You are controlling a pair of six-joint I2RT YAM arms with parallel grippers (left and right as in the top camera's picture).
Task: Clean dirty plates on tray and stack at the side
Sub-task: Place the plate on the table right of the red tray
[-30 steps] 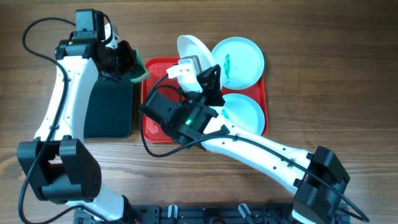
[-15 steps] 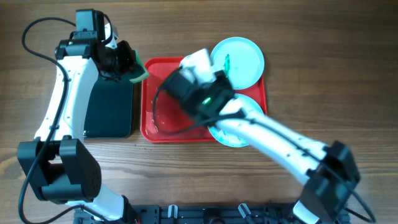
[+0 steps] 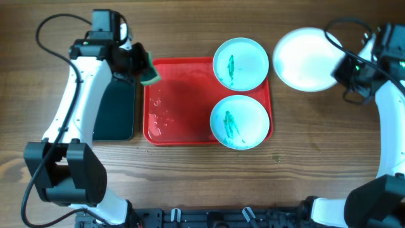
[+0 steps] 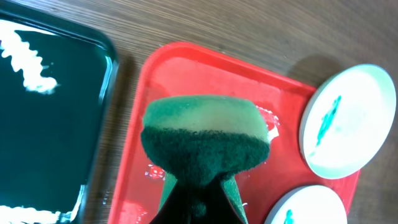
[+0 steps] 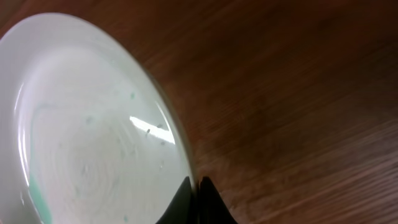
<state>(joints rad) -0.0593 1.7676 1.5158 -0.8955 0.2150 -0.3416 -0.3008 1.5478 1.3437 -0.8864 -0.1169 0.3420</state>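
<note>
Cream-white and glossy, the large plate [image 3: 307, 58] right of the red tray [image 3: 183, 101] looks rigid, slick and breakable, best pinched at its thin rim as the right gripper [image 5: 194, 188] does, while the left gripper [image 4: 199, 186] clamps the soft green sponge [image 4: 205, 134].

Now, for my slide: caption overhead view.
Right gripper holds white plate beside tray; left gripper holds sponge; two cyan plates smeared.

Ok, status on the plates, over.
Left gripper shut on green sponge at edge of red tray. Right gripper shut on rim of white plate, off tray. Two cyan plates on tray, smeared. Nothing blocking.
</note>
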